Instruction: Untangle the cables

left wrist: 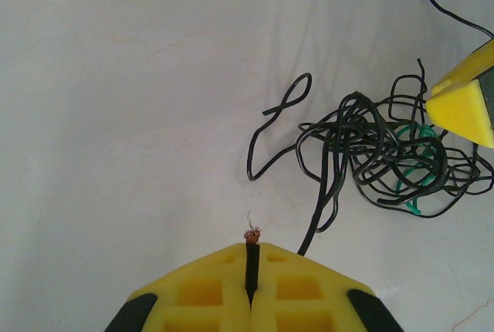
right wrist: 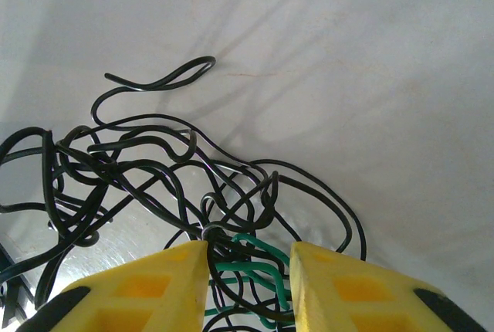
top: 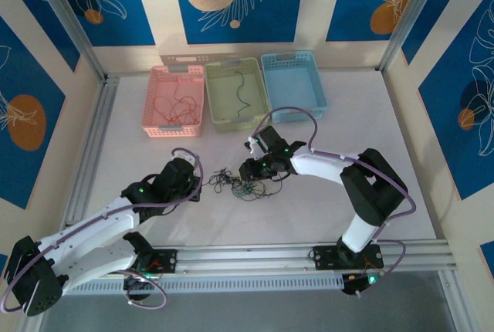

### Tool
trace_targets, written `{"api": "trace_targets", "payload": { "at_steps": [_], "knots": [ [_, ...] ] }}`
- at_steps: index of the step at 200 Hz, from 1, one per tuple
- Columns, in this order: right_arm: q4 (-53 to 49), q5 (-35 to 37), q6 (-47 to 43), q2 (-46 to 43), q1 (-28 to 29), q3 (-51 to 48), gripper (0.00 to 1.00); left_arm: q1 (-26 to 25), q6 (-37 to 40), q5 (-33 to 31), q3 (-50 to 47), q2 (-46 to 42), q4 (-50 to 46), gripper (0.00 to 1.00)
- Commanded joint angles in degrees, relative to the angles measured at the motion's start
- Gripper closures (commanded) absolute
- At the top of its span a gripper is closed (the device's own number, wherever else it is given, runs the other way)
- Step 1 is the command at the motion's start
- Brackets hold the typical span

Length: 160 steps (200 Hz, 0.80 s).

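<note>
Two tools: the left tool [left wrist: 252, 270] and the right tool [right wrist: 248, 270] face one knot from opposite sides.
Left tool: pressed together on the end of a black strand [left wrist: 251, 250], a tuft of bare copper poking out past the pads.
Right tool: pads apart, straddling a green strand [right wrist: 255, 243] and several black loops at the knot's near edge; nothing is clamped yet.
Cables: the cables [top: 234, 185] lie in a small clump on the white counter [top: 309, 216] between the two tools, mostly black with green threaded through the middle.
Step in hand: by the look of it, closing on the green strand to draw it free while the left tool anchors.
Doing it well: take the green strand alone, leaving the black loops outside the pads; then pull slowly, away from the left tool, and stop if the knot tightens.
Risk: catching black with green would drag the whole clump.
Far edge: a pink basket [top: 150, 108] holds red wires, a green basket [top: 214, 108] holds a dark one, and a blue basket [top: 318, 89] sits beside them.
</note>
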Motion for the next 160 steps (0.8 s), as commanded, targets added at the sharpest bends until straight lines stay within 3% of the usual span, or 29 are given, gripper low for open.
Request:
{"api": "trace_targets", "payload": {
  "at_steps": [1,45,71,97,130,160],
  "knots": [
    [-1.16,-1.23,-0.74,0.92,0.49,1.56,0.69,0.75,0.49,1.03,-0.42,-0.37,0.58,1.00],
    [-1.07,-1.37,-0.74,0.87,0.49,1.47,0.73,0.72,0.42,1.07,-0.42,-0.31,0.50,1.00],
    [-0.98,-1.63,-0.83,0.80,0.49,1.46,0.62,0.70,0.28,1.25,-0.58,-0.13,0.73,1.00],
    [-0.89,-1.88,-1.00,0.86,0.49,1.51,0.58,0.69,0.24,1.29,-0.67,0.04,0.77,1.00],
    [-1.76,-2.13,-1.39,1.83,0.83,2.46,0.60,0.77,0.25,1.30,-0.63,0.05,0.88,1.00],
    [-2.30,-1.46,-1.43,2.21,1.19,2.96,0.68,0.74,0.13,1.47,-0.88,-0.13,0.84,1.00]
  ]
}}
